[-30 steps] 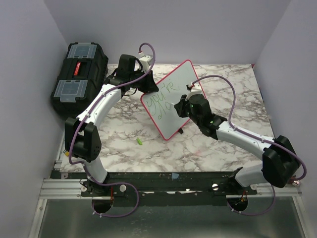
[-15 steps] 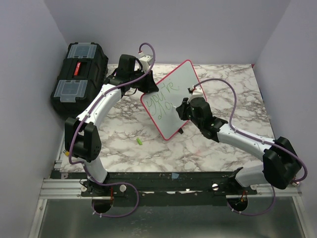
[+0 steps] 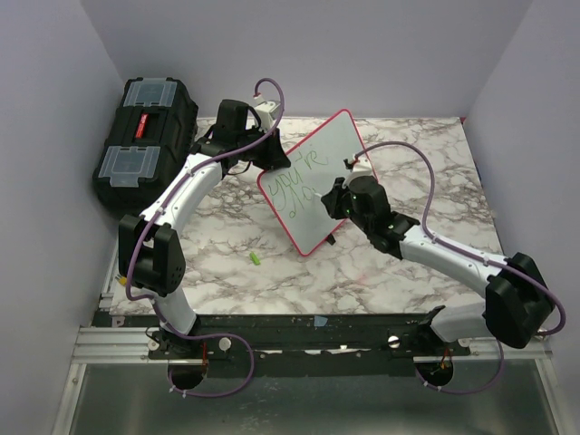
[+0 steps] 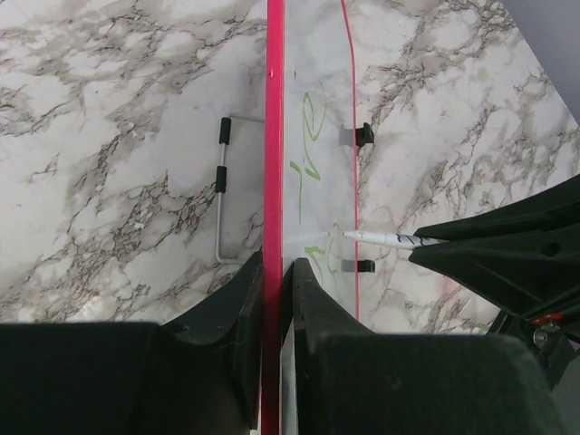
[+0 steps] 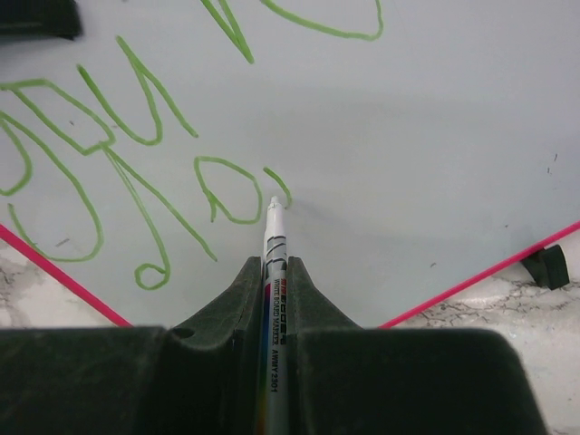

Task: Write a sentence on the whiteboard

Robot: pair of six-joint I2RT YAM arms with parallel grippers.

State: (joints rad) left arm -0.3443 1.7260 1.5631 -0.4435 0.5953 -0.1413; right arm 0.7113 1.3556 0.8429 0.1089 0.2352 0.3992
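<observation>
The whiteboard [image 3: 317, 177], white with a thin red-pink frame, stands tilted on the marble table. My left gripper [image 4: 276, 265] is shut on its frame edge [image 4: 274, 136], one finger on each side. Green lettering of the sentence [image 5: 136, 163] runs in two lines across the board [image 5: 435, 136]. My right gripper [image 5: 274, 267] is shut on a white marker [image 5: 275, 227]. The marker's tip rests against the board just below a short green stroke [image 5: 279, 184]. From above, the right gripper [image 3: 337, 199] sits at the board's lower right part. The marker [image 4: 385, 239] also shows in the left wrist view.
A black toolbox [image 3: 145, 136] with clear lid compartments stands at the back left. A small green cap [image 3: 256, 259] lies on the table [image 3: 408, 263] in front of the board. The board's wire stand [image 4: 220, 195] sticks out behind it. Walls close in three sides.
My right gripper and the marker have shifted slightly to the right along the board. The left arm and the board have not moved.
</observation>
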